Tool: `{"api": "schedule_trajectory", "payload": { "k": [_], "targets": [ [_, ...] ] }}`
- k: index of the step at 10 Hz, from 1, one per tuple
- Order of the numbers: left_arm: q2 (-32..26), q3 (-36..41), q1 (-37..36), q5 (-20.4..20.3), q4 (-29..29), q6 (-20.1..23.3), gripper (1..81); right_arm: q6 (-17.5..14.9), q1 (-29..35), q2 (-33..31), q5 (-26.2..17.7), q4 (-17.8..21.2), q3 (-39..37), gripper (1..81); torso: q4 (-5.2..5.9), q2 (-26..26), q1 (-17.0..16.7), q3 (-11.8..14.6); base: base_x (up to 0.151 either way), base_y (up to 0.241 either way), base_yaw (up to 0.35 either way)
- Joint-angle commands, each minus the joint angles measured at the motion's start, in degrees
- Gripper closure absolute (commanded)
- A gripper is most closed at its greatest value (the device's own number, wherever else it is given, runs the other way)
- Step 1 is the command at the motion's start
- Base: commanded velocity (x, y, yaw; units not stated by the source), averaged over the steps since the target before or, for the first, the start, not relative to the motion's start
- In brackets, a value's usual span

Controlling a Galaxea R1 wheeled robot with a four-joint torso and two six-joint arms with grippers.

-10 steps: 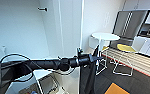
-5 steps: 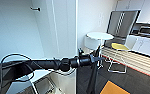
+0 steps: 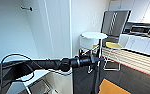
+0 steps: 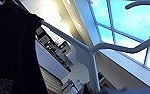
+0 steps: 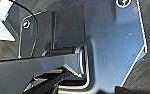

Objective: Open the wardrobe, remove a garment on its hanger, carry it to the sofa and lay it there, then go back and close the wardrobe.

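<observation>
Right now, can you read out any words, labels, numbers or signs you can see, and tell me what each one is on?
No text can be read.
Black shirt: a pale print shows low on the fabric in the left wrist view, too blurred to read.
White wall by the round white table: a faint pale mark in the head view, too blurred to tell whether it is lettering.
</observation>
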Motion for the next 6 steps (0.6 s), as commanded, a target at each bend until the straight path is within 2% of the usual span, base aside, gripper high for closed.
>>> {"api": "schedule_trajectory", "payload": {
  "k": [1,6],
  "targets": [
    [-0.7,2.6,-10.0,-2.8,2.3,0.7,81.1,-0.3,1.9,0.6,-3.2,0.2,0.4,1.0,0.00,0.0,0.0,0.0,0.000,0.000,-0.131],
    [-6.7,9.9,-8.2,-2.9,4.9,0.7,81.1,-0.3,1.9,0.6,-3.2,0.1,0.4,1.0,0.00,0.0,0.0,0.0,0.000,0.000,-0.131]
  ]
}}
